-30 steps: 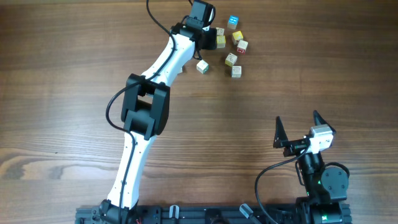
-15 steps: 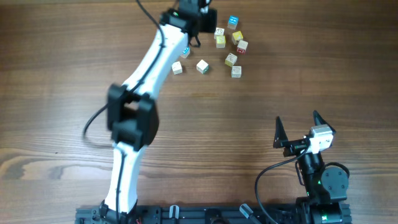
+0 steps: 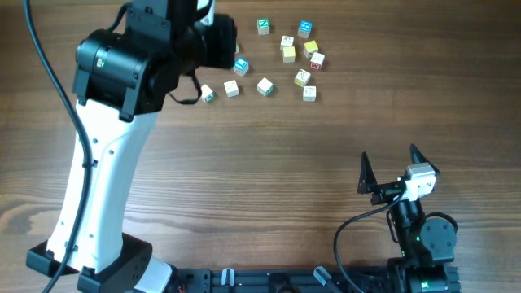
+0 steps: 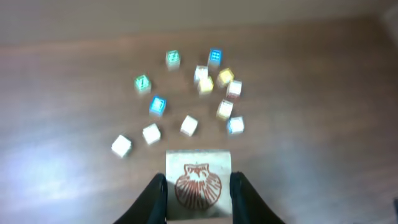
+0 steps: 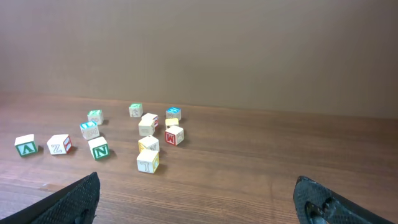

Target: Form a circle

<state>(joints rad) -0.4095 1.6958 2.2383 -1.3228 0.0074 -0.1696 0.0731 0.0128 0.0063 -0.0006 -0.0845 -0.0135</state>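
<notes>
Several small letter blocks lie scattered at the far side of the table. Cream and yellow ones (image 3: 303, 65) make a loose curve on the right, not a closed circle. A white block with a red shell print (image 4: 198, 185) sits between the fingers of my left gripper (image 4: 198, 194), which is shut on it and held above the table, near side of the scatter. From overhead only the left gripper's dark body (image 3: 218, 42) shows, and the shell block is hidden under it. My right gripper (image 5: 196, 186) stands wide open and empty, far from the blocks (image 5: 148, 162).
Loose blocks lie left of the curve: two green ones (image 3: 262, 27), a blue one (image 3: 241, 66) and three white ones (image 3: 231, 89) in a row. The left arm (image 3: 114, 155) rises tall over the table's left half. The right gripper (image 3: 391, 169) stays near the front right.
The left arm has swung left from the block cluster and risen toward the camera, uncovering the blocks it hid. Its jaws have narrowed onto the shell block. The right arm has not moved.
</notes>
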